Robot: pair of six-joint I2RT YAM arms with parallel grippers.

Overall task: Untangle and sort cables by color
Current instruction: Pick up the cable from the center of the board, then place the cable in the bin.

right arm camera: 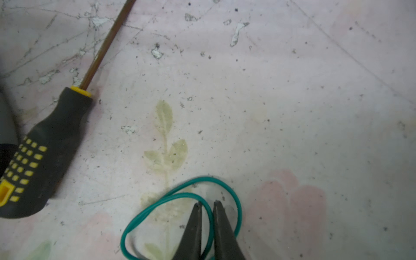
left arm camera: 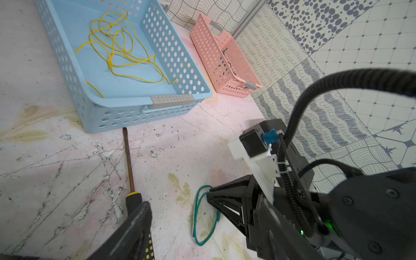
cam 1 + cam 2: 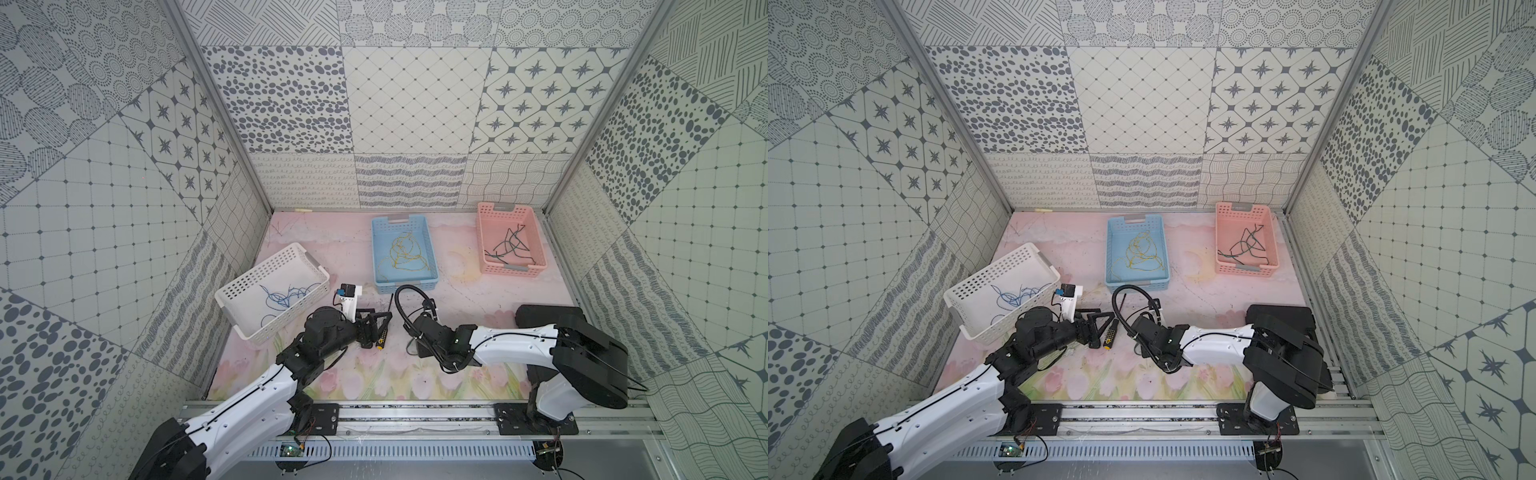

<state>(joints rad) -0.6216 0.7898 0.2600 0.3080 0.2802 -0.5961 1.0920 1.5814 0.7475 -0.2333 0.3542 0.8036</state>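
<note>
right gripper (image 1: 207,203): is pressing its jaws together on one strand of the green cable (image 1: 207,177), tips down on the mat (image 1: 292,90). A wire this thin is probably calling for the very tips, hence the low, steep reach.
green cable: is lying in a double loop near the middle of the mat, the only cable showing outside a basket. One strand is running between the fingers, and the rest is curling round them.
clock: is being read in the top views, 12 toward the back wall.
left gripper (image 3: 1100,316): is sitting at 9 o'clock of the right one with its jaws standing apart. One finger is lying over the screwdriver (image 1: 49,146) handle, but no grip on it is showing. It is likely waiting there so the right arm has room.
screwdriver: is lying flat between the grippers, its shaft pointing to 12 o'clock at the blue basket (image 3: 405,286). It is judged to be clutter, not part of the sort.
white basket (image 3: 270,328): is sitting askew at 9 o'clock, holding the blue cables (image 3: 282,297).
blue basket: is sitting at 12 o'clock, holding the yellow cables (image 2: 117,49).
pink basket (image 3: 511,270): is sitting at 2 o'clock, holding the dark cables (image 3: 509,245). It is the likeliest home for the green one, and on the right arm's own side.
step: is looking like the pick of the last cable, with the sort nearly finished.
risk: the pinch is catching a single strand, so the loop may be trailing or slipping free on the lift.
</note>
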